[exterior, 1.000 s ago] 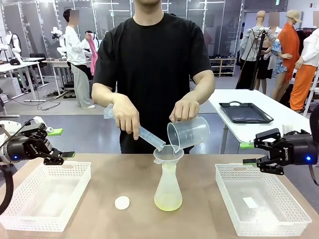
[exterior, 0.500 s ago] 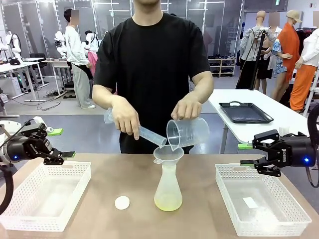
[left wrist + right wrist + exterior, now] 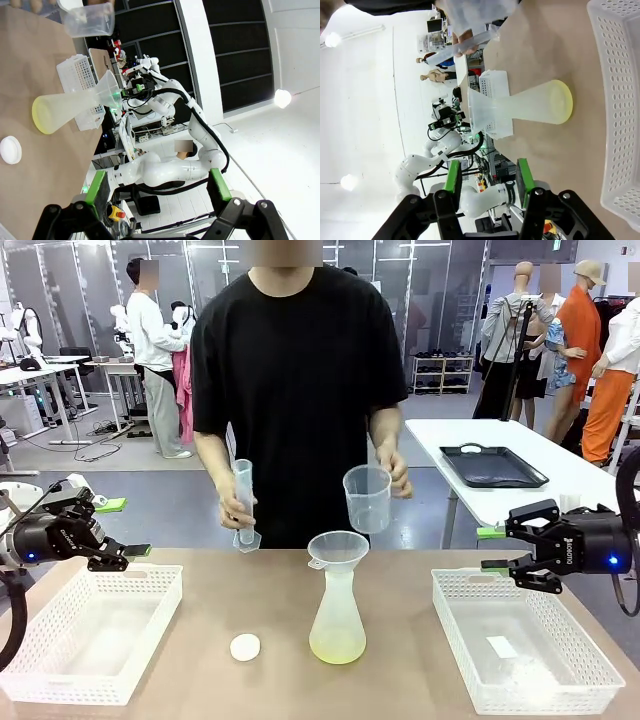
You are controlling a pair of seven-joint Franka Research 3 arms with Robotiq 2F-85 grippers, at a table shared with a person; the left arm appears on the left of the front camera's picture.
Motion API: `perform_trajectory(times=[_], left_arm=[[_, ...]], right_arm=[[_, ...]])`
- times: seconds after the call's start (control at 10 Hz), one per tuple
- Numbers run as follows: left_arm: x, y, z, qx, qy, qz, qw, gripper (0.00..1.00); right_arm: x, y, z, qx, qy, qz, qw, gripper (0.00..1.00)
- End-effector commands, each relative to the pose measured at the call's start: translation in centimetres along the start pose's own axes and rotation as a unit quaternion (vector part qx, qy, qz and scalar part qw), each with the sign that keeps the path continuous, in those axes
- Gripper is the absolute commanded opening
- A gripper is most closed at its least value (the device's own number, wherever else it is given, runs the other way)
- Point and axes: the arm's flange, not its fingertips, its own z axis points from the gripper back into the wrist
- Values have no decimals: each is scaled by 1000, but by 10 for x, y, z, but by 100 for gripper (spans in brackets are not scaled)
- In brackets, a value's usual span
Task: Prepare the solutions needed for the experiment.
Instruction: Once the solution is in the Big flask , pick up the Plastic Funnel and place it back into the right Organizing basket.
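The solutions [image 3: 337, 645] lie as a shallow yellow-green layer in the conical flask [image 3: 336, 610], funnel [image 3: 338, 548] on top, at the counter's [image 3: 400, 590] middle. Beyond its far edge a person holds a cylinder [image 3: 243, 502] and a beaker [image 3: 367, 498]. The left end effector [image 3: 125, 528] gapes empty by the left-edge basket [image 3: 165, 610]; the right end effector [image 3: 492, 549] stands part open, seemingly empty, at the right edge
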Motion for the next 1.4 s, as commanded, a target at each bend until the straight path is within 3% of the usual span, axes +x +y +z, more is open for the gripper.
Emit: perform_trajectory(times=[0.0,0.8,1.0,1.3], left_arm=[[0,-3,-2,-4,-4,-2,1000,100],[0,-3,-2,-4,-4,-2,1000,100],[0,-3,-2,-4,-4,-2,1000,100],[0,-3,-2,-4,-4,-2,1000,100]], right_arm=[[0,-1,1,-1,3,-2,1000,56],[0,0,0,0,-1,0,1000,56],[8,13,-14,18,20,26,999,56],[24,58,-53,-25,65,121,990,56]])
